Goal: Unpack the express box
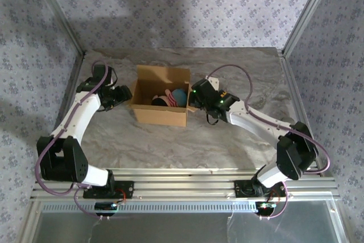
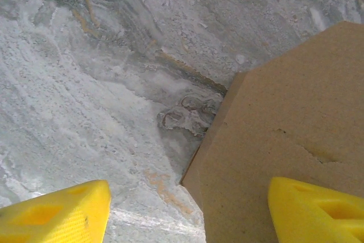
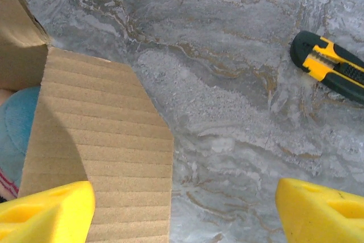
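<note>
The express box [image 1: 161,102] is seen at the middle of the marbled worktop [image 1: 170,140], towards its far side, with its top flaps folded outward. A plush toy [image 1: 173,97] in blue, pink and stripes is seen inside it.

The left claw [image 1: 120,98] is held just beside the box's left side. Its yellow fingers [image 2: 62,211] are spread wide and nothing is gripped. A cardboard flap [image 2: 284,135] is seen below and between them.

The right claw [image 1: 196,96] is held at the box's right side, also wide open and empty, above a ribbed flap [image 3: 102,152]. A black-and-yellow utility knife [image 3: 333,66] is seen lying on the worktop, apart from that flap.
</note>
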